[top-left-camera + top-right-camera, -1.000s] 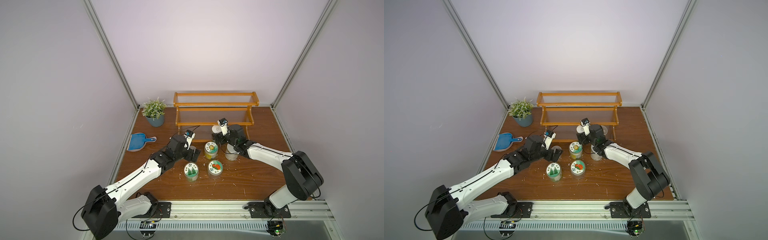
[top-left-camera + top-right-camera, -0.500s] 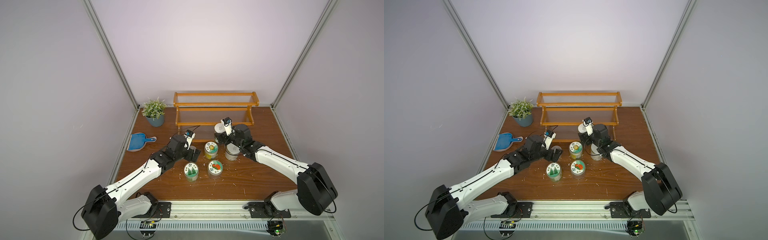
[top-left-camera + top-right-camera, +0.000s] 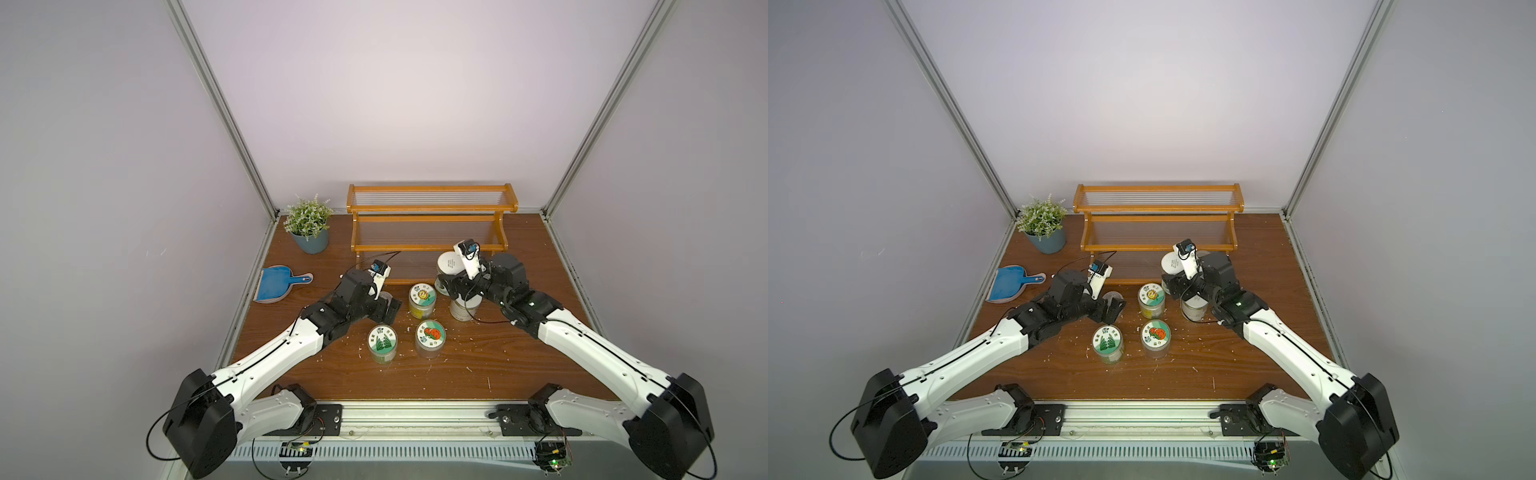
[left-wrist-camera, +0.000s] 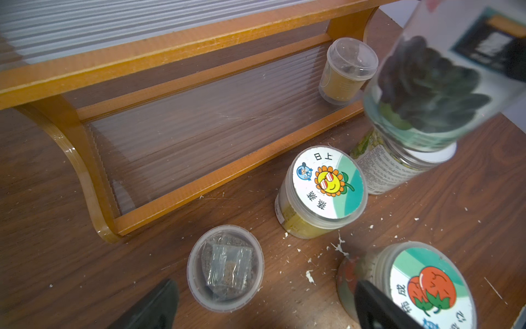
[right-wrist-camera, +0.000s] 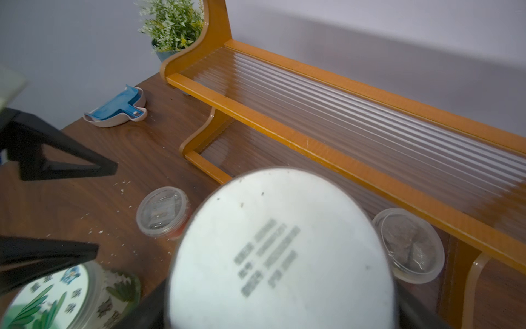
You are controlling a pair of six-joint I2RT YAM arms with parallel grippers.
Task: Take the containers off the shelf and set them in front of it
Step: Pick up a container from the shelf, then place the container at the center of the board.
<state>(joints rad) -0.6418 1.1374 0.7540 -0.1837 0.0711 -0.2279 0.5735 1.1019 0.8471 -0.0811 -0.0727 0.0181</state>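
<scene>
Your right gripper holds a white-lidded jar, tilted, before the shelf.
Mid-carry: it hangs just over a second jar, at three o'clock of the sunflower jar. Your left gripper stands wide and empty. Next, likely: set it on bare table, then fetch the last tub at the bottom tier's three o'clock end.

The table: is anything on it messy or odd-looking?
Yes. White crumbs lie scattered over the brown table. Also, the white-lidded jar is held tilted in the air over another jar instead of standing upright.
</scene>
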